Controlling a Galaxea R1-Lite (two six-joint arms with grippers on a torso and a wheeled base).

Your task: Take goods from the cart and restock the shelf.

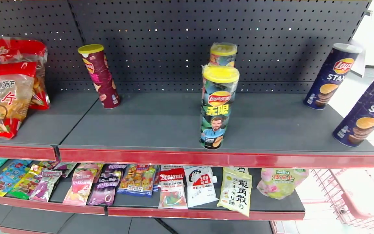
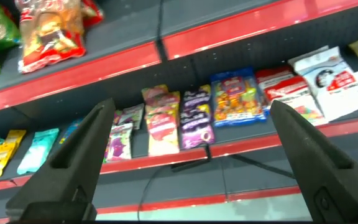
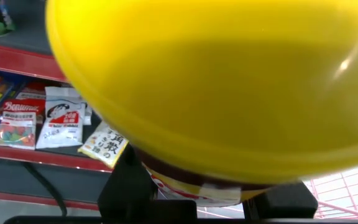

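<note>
My right gripper (image 3: 204, 200) is shut on a chip can with a yellow lid (image 3: 222, 81), held close to the wrist camera; dark fingers (image 3: 126, 186) clamp its body just under the lid. My left gripper (image 2: 191, 106) is open and holds nothing, facing the lower shelf of snack bags (image 2: 194, 118). On the upper shelf (image 1: 161, 123) stand a maroon can (image 1: 99, 76), two yellow-lidded cans (image 1: 218, 107) one behind the other, and two dark blue cans (image 1: 331, 76) at the right end. The pink cart (image 1: 346, 195) is at the lower right.
Red snack bags (image 1: 6, 97) lean at the upper shelf's left end. Candy and snack packets (image 1: 174, 185) line the lower shelf. Open shelf space lies between the maroon can and the yellow-lidded cans, and between those and the blue cans.
</note>
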